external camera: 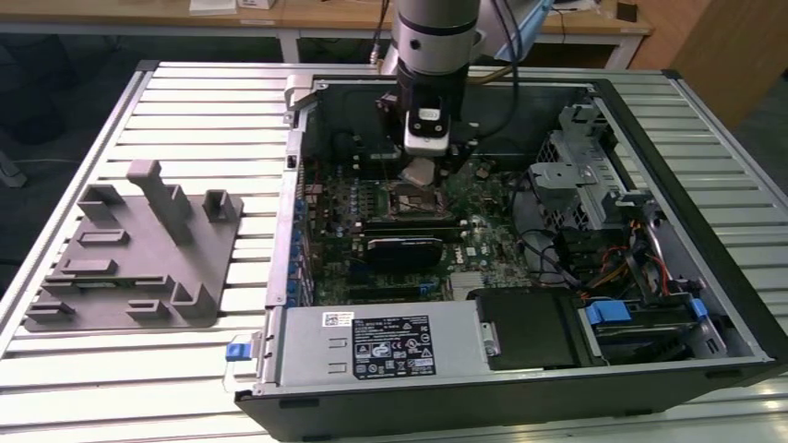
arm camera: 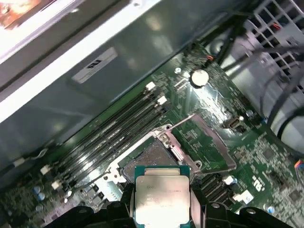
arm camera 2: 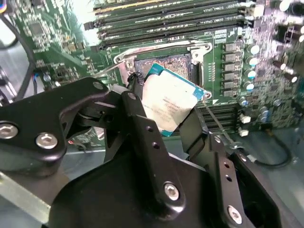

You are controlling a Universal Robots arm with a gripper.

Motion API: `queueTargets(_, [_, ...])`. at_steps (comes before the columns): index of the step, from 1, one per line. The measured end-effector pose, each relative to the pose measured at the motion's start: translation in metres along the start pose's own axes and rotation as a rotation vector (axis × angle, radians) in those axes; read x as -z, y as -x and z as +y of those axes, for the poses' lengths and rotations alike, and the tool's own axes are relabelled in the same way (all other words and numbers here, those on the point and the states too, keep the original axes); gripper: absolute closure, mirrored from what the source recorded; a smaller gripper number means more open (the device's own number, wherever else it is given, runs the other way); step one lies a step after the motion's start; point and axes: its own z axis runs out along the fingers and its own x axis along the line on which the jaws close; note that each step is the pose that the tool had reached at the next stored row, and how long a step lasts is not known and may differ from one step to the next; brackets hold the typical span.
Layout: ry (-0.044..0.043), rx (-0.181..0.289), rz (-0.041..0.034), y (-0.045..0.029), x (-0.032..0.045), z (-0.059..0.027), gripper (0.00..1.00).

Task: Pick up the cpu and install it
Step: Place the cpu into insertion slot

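Exterior view: my gripper (external camera: 423, 168) hangs just above the socket (external camera: 412, 198), jaws clamped on the cpu (external camera: 420, 173). In the second wrist view the cpu (arm camera 2: 171, 102) looks a bit skewed against the open socket (arm camera 2: 164, 61). The first wrist view has the cpu (arm camera: 161, 197) just short of the socket (arm camera: 152, 156). My worry is that if it seats crooked I'd probably bend pins, or the chip slips from my grip.

The cpu (arm camera 2: 168, 102) has a smooth, silvery metal top with a dull sheen. The gripper (arm camera 2: 166, 107) is matt black, and its screw heads (arm camera 2: 172, 191) are bright metal. The motherboard (arm camera: 209, 142) is glossy green, and the socket frame (arm camera 2: 164, 46) is shiny metal. The table (external camera: 185, 101) is ribbed pale metal, the tray (external camera: 148, 249) matt grey plastic.
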Motion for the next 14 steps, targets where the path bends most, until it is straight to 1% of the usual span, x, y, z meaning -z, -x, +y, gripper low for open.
queueTargets(14, [-0.0028,-0.255,-0.0151,0.0,-0.0026,-0.0002,0.45])
